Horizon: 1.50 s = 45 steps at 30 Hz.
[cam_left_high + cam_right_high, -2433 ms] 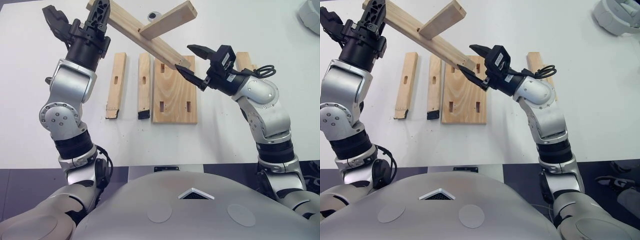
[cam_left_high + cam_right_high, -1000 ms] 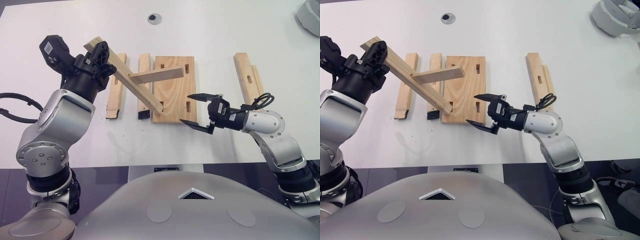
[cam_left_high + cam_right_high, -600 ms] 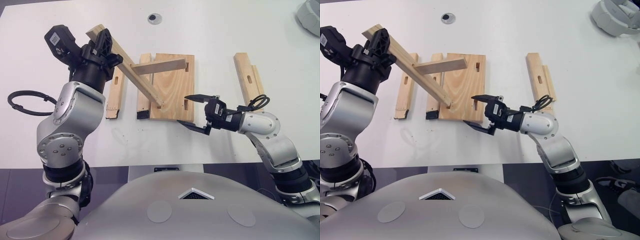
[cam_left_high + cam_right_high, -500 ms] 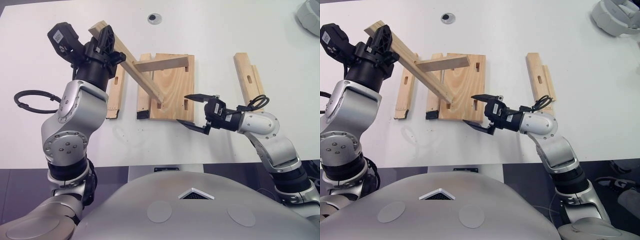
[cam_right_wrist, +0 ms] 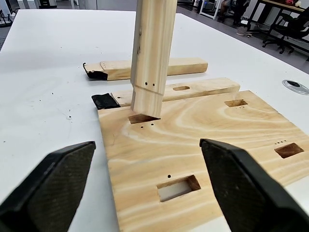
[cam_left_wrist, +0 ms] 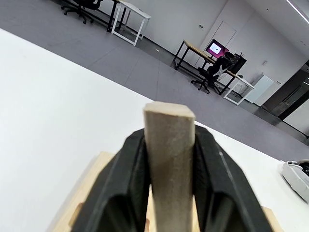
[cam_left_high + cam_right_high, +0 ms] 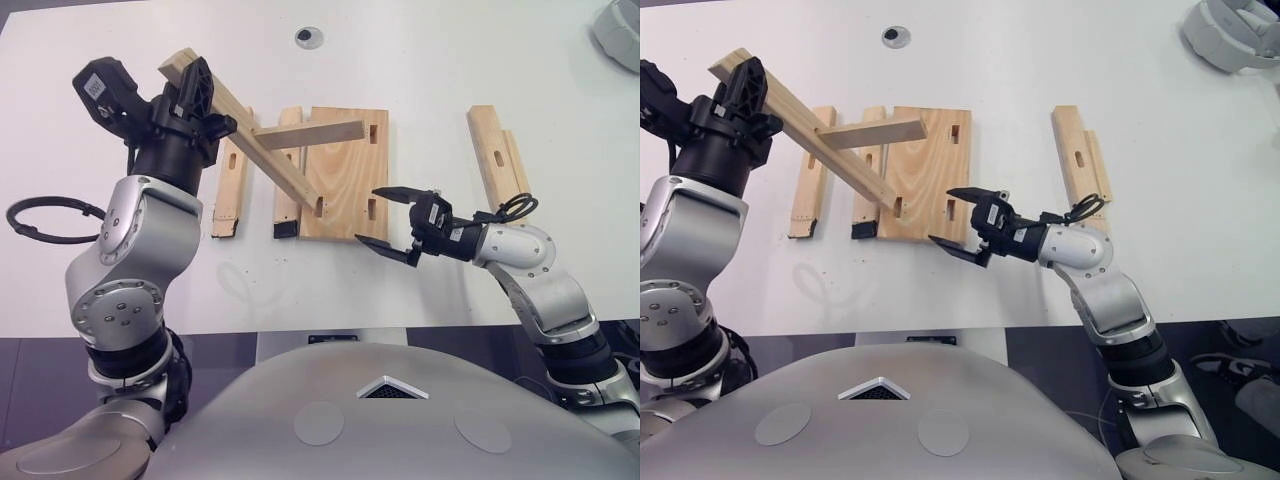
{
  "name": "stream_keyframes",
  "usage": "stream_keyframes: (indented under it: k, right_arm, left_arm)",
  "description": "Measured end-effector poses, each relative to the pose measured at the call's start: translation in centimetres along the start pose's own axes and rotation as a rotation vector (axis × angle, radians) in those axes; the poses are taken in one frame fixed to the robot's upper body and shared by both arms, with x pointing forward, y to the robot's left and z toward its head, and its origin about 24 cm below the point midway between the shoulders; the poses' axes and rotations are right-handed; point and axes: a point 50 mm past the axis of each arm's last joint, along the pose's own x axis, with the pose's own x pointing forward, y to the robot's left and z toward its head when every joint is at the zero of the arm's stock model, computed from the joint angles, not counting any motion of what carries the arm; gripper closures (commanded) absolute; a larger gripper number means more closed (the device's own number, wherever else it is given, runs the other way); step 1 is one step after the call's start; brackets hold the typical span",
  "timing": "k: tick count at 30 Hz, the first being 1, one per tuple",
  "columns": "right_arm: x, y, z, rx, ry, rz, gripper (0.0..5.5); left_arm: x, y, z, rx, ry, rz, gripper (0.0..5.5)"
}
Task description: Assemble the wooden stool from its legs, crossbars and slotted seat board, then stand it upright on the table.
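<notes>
White worktop [image 7: 450, 90] runs under everything, and on it the seat board [image 7: 345, 190] lies flat in front of the robot, its rectangular slots facing up. Over the board's near left corner a leg [image 7: 290, 178] stands on a slant, its stepped lower end right at the corner slot [image 5: 143, 118]; whether it sits inside that slot cannot be told. A crossbar [image 7: 310, 133] is joined to this leg about halfway up and sticks out sideways to the robot's right, above the far half of the board. The left gripper [image 7: 197, 88] is clamped on the leg's raised upper end, which leans away to the far left, with a black finger pressed against each side of the wood. The right gripper [image 7: 368, 216] hangs just beside the board's near right edge, empty, its two fingers spread wide and turned toward the slanted leg. Close against the board's left edge lies a second leg [image 7: 286, 214] with a black cap on its near end, and just beyond that, a little apart, a third leg [image 7: 228, 200], also black-capped. Well off to the right a fourth leg [image 7: 488, 150] lies flat with a thin strip [image 7: 515, 165] tucked along its outer side. A small black disc [image 7: 309, 38] sits near the far edge of the worktop, and a white object [image 7: 620, 25] shows at the far right corner.
</notes>
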Motion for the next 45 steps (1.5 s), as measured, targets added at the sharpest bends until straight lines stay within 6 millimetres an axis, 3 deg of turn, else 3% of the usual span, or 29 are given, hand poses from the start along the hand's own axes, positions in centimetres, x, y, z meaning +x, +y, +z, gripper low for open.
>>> stream_keyframes:
  k: [11, 20, 36, 45]
  right_arm:
    - [0.0, 0.0, -0.2, 0.010, 0.006, -0.005, 1.46]
    - [0.2, 0.3, -0.8, 0.018, 0.023, -0.025, 1.46]
    - [0.2, 0.5, -0.9, 0.025, 0.027, -0.023, 1.46]
    - [0.6, 0.8, -0.9, 0.036, 0.016, -0.011, 1.46]
  left_arm:
    - [-0.1, -0.1, -0.2, -0.010, -0.002, 0.016, 4.48]
    - [0.1, -1.2, 1.6, -0.016, -0.010, -0.023, 4.48]
    - [-0.4, 0.1, 0.0, -0.023, 0.060, 0.070, 4.48]
    - [1.0, -0.2, -0.8, -0.003, 0.009, 0.074, 4.48]
